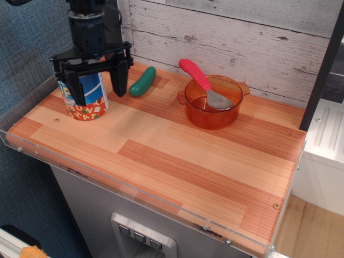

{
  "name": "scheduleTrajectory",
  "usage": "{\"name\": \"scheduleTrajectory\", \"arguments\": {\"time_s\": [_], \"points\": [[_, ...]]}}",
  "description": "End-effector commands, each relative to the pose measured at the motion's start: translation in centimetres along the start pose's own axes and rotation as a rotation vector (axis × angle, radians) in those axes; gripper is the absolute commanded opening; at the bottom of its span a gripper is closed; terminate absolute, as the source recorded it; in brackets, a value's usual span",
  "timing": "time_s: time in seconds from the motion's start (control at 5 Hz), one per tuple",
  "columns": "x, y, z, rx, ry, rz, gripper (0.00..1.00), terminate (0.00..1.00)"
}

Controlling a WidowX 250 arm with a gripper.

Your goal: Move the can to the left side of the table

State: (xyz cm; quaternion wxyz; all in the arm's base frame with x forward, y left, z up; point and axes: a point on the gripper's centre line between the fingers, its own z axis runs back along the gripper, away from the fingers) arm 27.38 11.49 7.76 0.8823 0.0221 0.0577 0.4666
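The can (92, 95), with a blue label and a red-orange patterned band at its base, stands upright on the left end of the wood-plank table (177, 161). My black gripper (97, 84) hangs over it from above with its fingers spread wide. The left finger (75, 88) is in front of the can's left side. The right finger (120, 80) stands clear of the can on its right. The jaws are open and do not grip the can. The can's lid is hidden by the gripper.
A green pickle-shaped toy (142, 81) lies just right of the gripper near the back wall. An orange transparent bowl (215, 110) holds a spoon with a pink handle (194, 74). A clear acrylic rim (32, 97) borders the table's left and front edges.
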Motion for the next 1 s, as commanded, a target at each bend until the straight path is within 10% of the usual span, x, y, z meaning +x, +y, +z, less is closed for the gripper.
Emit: {"name": "scheduleTrajectory", "arguments": {"time_s": [0.0,0.6,0.8], "points": [[-1.0,2.6,4.1,-0.052,-0.147,-0.421,1.0,0.0],[-0.6,2.8,7.0,-0.052,-0.252,-0.762,1.0,0.0],[-0.6,2.8,7.0,-0.052,-0.252,-0.762,1.0,1.0]]}}
